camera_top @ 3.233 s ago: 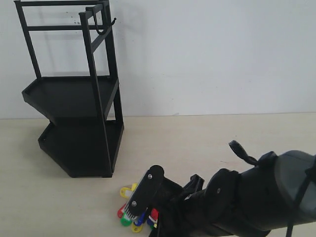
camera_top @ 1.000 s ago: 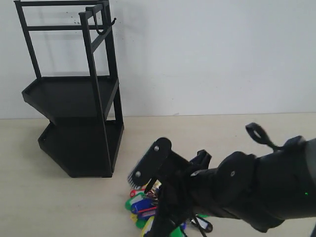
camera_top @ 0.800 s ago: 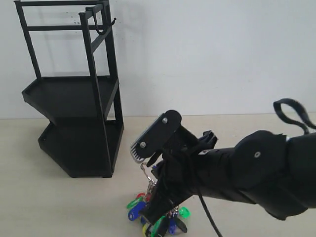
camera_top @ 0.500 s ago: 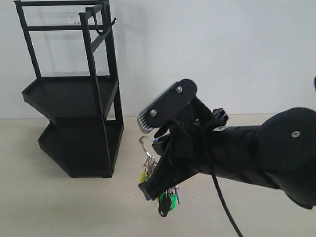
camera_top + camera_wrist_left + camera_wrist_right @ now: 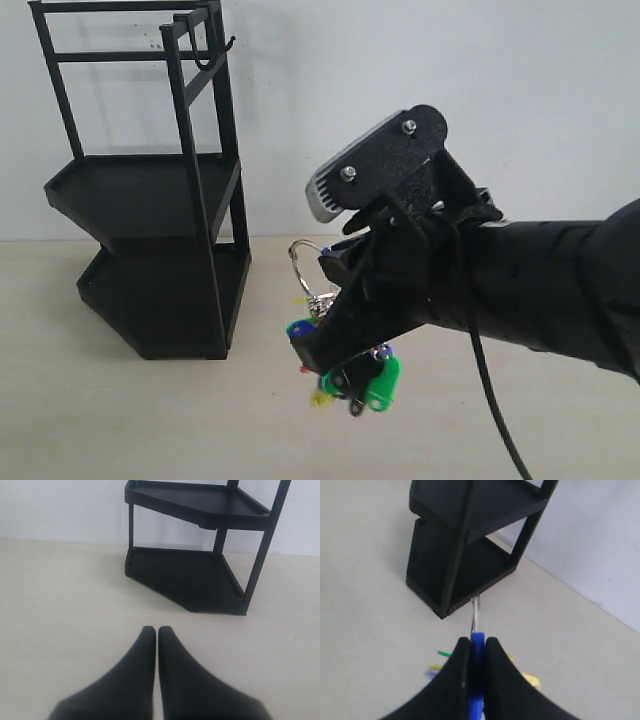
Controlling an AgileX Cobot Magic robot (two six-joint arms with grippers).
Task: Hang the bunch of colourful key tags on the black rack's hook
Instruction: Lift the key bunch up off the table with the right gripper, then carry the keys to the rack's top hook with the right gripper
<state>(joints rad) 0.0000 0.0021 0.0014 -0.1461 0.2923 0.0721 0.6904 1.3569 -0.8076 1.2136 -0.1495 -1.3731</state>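
Observation:
The colourful key tag bunch (image 5: 352, 378) hangs in the air, green, blue and yellow tags dangling under a metal ring (image 5: 303, 262). My right gripper (image 5: 328, 292) is shut on the bunch's blue loop (image 5: 477, 647), with the ring (image 5: 475, 611) sticking out ahead of the fingertips. The black rack (image 5: 150, 220) stands at the left, well apart from the bunch, and the hook (image 5: 224, 50) juts from its top corner bar. My left gripper (image 5: 157, 629) is shut and holds nothing, low over the table before the rack (image 5: 200, 575). The left arm is out of the exterior view.
A white wall rises behind the beige table (image 5: 120, 420). The rack's lower tiers (image 5: 465, 555) lie ahead of my right gripper. My right arm's bulky body (image 5: 540, 290) fills the right side of the exterior view.
My right gripper has risen from the table with the tag bunch and shifted right. The bunch, on the table a second ago, now hangs free. The rack has not moved.

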